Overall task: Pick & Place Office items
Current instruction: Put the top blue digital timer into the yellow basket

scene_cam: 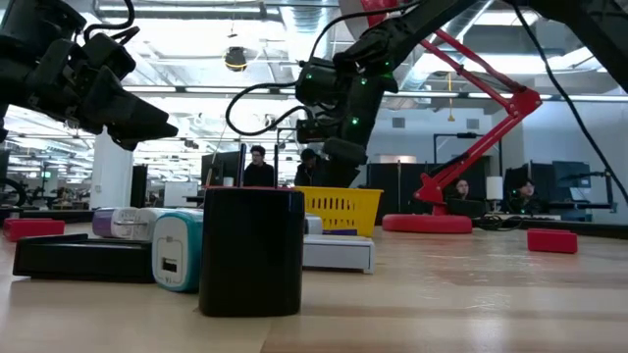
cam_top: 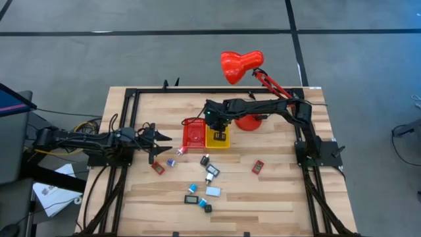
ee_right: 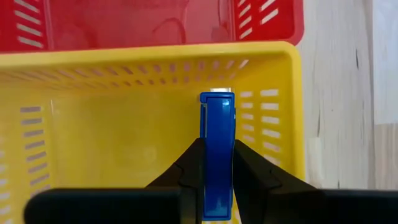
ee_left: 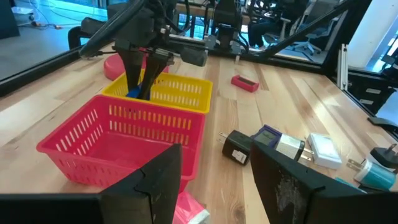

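My right gripper hangs over the yellow bin and is shut on a flat blue piece. In the left wrist view the same gripper shows the piece's lower end at the bin's rim. The red bin stands directly left of the yellow bin. Several small office items lie on the wood nearer the front, among them two red pieces, a light blue one and a black one. My left gripper waits open at the table's left, touching nothing. My right gripper pinches the blue piece by its two flat faces between its two fingers. The fingers come from above, slanting steeply down. The piece stands on edge below them, inside the yellow bin's mouth; I cannot tell whether it touches the bin's floor.
A big red desk lamp stands with its base just right of the yellow bin, and its arm crosses my right arm. A black plug and white and purple pieces lie close in front of my left gripper.
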